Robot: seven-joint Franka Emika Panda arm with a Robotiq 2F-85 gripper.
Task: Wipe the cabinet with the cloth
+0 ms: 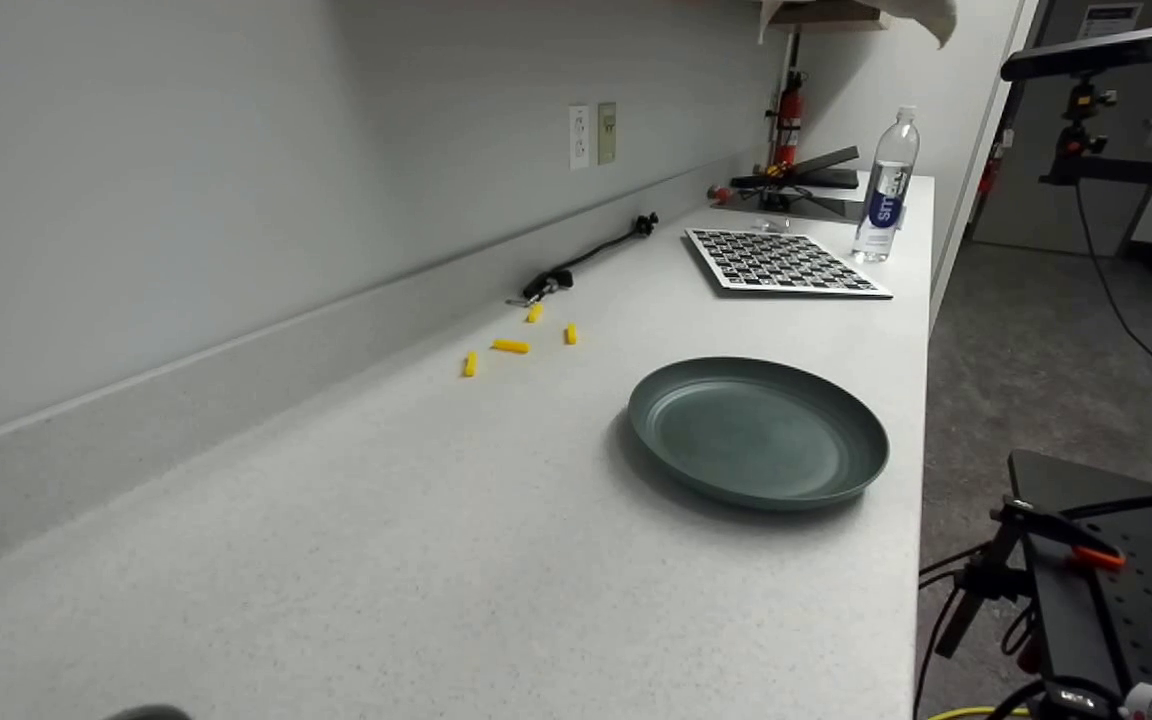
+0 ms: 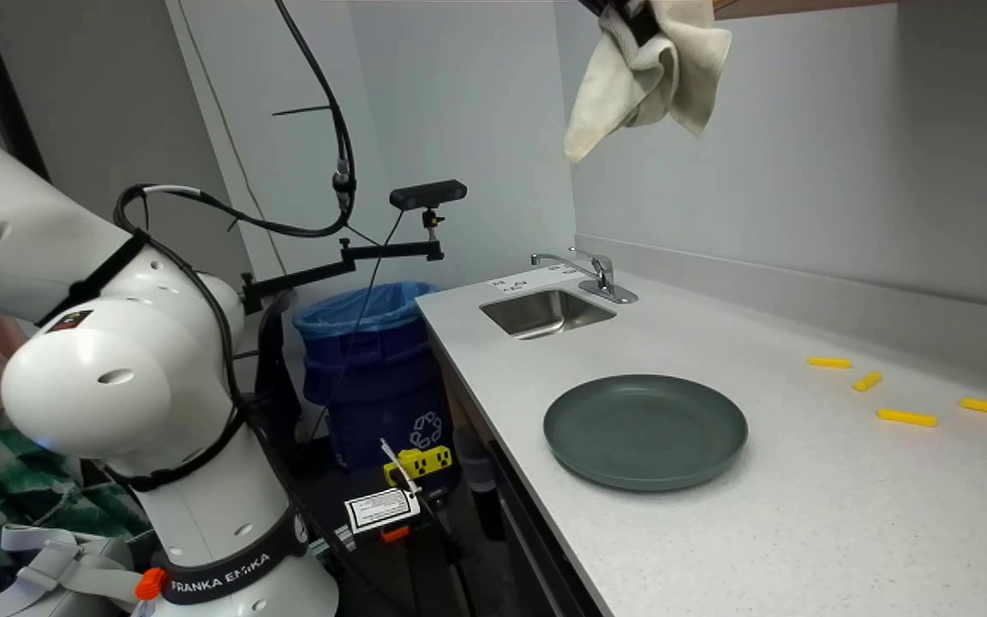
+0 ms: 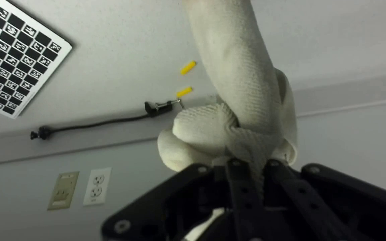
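The cream cloth hangs in folds at the top of both exterior views and fills the middle of the wrist view. My gripper is shut on the cloth, with a bunched fold pinched between its fingers. In an exterior view only the dark gripper tip shows at the top edge, above the cloth. The wooden cabinet shows only as a brown underside strip at the top of both exterior views. The cloth is beside its edge; I cannot tell whether they touch.
Below is a white counter with a dark green plate, several yellow sticks, a black cable with a clamp, a checkered board and a water bottle. A sink with faucet is at its end.
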